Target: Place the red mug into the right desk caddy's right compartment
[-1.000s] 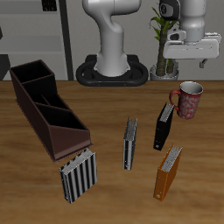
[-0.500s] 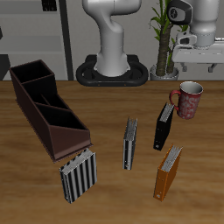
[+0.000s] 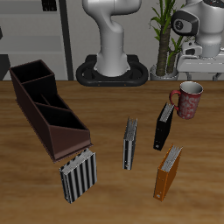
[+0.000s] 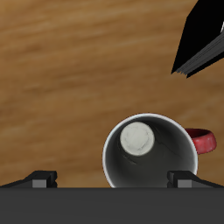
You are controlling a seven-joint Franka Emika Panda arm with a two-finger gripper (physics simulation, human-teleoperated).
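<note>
The red mug [image 3: 188,99] stands upright on the wooden table, handle toward the table's middle. Seen from straight above in the wrist view, the red mug [image 4: 150,154] shows its dark inside and red handle. My gripper [image 3: 202,63] hangs above it, open, and touches nothing. In the wrist view the gripper [image 4: 112,179] has its fingertips [image 4: 40,178] spread wide. The right desk caddy [image 3: 63,140], a long dark maroon box, lies far across the table. Its right compartment [image 3: 30,78] is the squarish end bay farthest back.
A black book [image 3: 164,125] stands just in front of the mug, and an orange book [image 3: 169,172] is nearer the front edge. A grey book [image 3: 130,143] stands between mug and caddy, and a striped book [image 3: 77,175] in front of the caddy. A plant vase [image 3: 163,66] is behind the mug.
My gripper has shifted sideways and turned above the mug over the last second. The mug, books and caddy have not moved.
</note>
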